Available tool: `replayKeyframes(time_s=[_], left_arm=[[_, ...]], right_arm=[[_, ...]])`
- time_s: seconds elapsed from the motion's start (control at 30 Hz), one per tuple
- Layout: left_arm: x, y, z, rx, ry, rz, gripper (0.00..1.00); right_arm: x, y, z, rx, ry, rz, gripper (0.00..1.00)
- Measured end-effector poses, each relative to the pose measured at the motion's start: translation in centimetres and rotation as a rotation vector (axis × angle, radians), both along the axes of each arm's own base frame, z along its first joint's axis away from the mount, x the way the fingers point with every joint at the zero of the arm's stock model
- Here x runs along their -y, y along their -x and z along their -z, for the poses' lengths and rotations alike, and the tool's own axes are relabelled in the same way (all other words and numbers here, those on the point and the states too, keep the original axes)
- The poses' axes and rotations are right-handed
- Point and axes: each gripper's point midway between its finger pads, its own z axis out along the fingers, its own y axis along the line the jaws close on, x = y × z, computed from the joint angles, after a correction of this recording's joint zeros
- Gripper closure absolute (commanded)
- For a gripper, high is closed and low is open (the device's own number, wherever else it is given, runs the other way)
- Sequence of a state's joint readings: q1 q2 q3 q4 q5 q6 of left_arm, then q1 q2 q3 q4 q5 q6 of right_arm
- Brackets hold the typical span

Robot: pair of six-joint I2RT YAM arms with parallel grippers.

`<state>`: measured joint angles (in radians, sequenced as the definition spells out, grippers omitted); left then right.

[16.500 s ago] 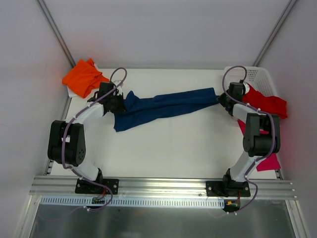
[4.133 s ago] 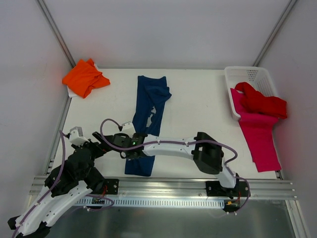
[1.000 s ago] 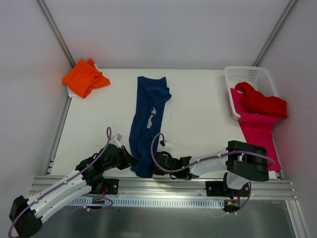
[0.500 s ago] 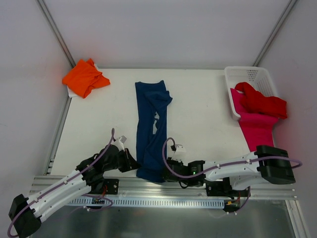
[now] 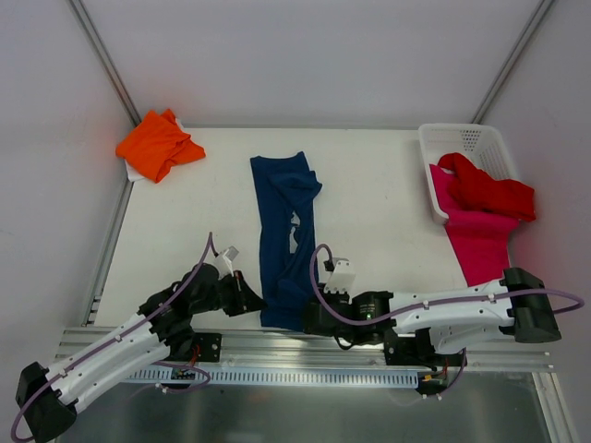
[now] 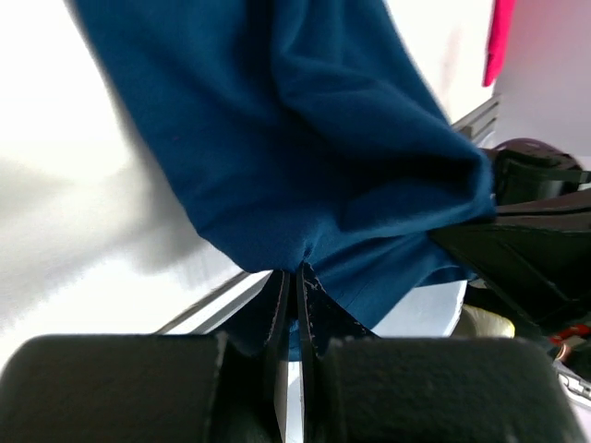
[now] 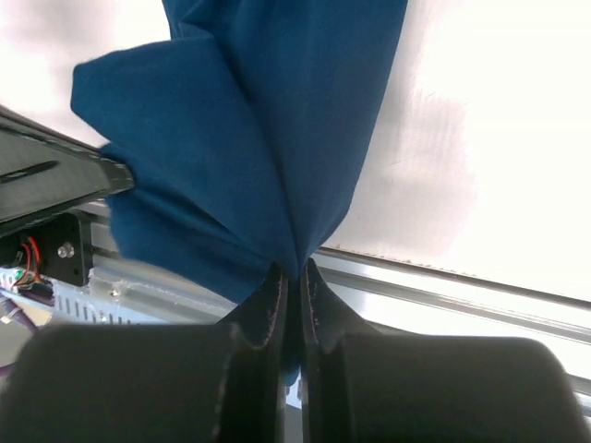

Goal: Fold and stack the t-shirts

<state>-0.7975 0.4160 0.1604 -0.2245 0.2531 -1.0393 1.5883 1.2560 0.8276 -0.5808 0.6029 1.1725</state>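
A navy blue t-shirt (image 5: 282, 235) lies as a long bunched strip down the middle of the table, its near end at the front edge. My left gripper (image 5: 256, 302) is shut on the left corner of that near end, and the cloth (image 6: 305, 148) fans out from its jaws. My right gripper (image 5: 307, 317) is shut on the right corner, with the navy cloth (image 7: 268, 129) pinched between its fingers. An orange t-shirt (image 5: 157, 143) is heaped at the back left. A red t-shirt (image 5: 485, 189) lies in the basket over a magenta-pink t-shirt (image 5: 480, 245).
A white mesh basket (image 5: 471, 143) stands at the back right corner. The aluminium rail (image 5: 305, 346) runs along the table's near edge, right under both grippers. White walls close in on three sides.
Both grippers have closed on the near end of the navy shirt. The right arm has swung rightward along the front edge, and the shirt's near end has shifted slightly right and straightened.
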Motion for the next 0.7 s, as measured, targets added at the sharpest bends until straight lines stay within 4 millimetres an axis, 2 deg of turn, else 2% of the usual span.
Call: replayKeyframes(time_s=[0.13,0.33,0.53,0.7], left_arm=[[0.6,-0.9,-2.5,0.028,0.007,-0.003,1.0],[1.7,-2.8,-5.7,0.073,-0.025,-0.006,1.0],[2.9,-5.1,-8.3,0.118,-0.059,-0.015,1.0],[2.9,-7.6,-9.2,0.147,-0.102,-0.073,1.0]], right_arm=[[0.5,-0.8,-0.9,0.024,0.04,0.009,1.0],[1.0,-3.2,-2.6,0.047,0.083,0.032,1.0],[1.5,-6.4,-3.4,0.033,0.146,0.054,0.99],[1.4,-9.7,-3.6,0.002,0.211,0.057,1.0]])
